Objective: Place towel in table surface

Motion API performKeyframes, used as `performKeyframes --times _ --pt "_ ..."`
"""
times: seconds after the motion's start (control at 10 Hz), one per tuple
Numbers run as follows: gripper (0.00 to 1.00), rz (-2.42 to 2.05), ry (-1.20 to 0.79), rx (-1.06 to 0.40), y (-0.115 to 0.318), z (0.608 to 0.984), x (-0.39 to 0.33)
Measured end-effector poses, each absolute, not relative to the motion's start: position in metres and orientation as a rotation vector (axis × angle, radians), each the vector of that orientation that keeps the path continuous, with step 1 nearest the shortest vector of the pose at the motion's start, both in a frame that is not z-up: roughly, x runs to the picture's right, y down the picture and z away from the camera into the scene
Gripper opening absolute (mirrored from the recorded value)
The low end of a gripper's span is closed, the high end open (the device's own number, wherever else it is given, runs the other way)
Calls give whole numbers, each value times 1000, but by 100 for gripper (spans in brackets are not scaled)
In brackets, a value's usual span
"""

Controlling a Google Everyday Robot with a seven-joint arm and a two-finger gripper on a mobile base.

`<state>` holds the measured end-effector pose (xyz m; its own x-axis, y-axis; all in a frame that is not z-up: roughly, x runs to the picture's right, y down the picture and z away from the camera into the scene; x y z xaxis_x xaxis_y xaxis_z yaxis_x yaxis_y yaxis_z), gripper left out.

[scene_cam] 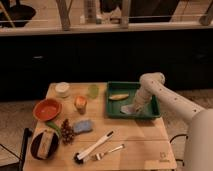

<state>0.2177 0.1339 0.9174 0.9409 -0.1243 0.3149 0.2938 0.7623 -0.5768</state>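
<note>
We see the wooden table (145,141) spread out under the gripper (135,106) and away toward the left of the view. The white arm (167,96) rises from the lower right corner, bends at its elbow and drops the gripper into the green tray (115,106), over the tray's near right part. The gripper is nearly closed; whether it is holding anything, we cannot tell. Farthest from the gripper, at the table's near left corner, sits a dark bowl (44,145) with something brown in it. Up from that, also well away to the left, is the orange bowl (47,109). Nearer us than the gripper, outside the tray, a black-and-white brush (93,147) lies slantwise. The towel (127,109), a pale crumpled cloth, lies on the tray floor right at the gripper's tip, on its left side as we look. It is still inside the tray and not on the table surface. A blue sponge (83,126) lies left of the tray, with a dark bunch of grapes (66,131) just to the left of it. A yellow banana-like piece (118,97) lies in the tray, behind and left of the gripper. A fork (108,151) lies beside the brush. An orange cup (80,102), a white cup (62,89) and a green cup (93,90) stand left of the tray.
</note>
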Motion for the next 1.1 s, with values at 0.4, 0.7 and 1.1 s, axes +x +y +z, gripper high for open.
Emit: performKeyframes --times 0.4,0.7,1.1 --pt "16 -232 -257 -649 129 907 226" --pt "47 -239 -264 -626 120 901 223" --pt "80 -247 -272 -620 117 901 221"
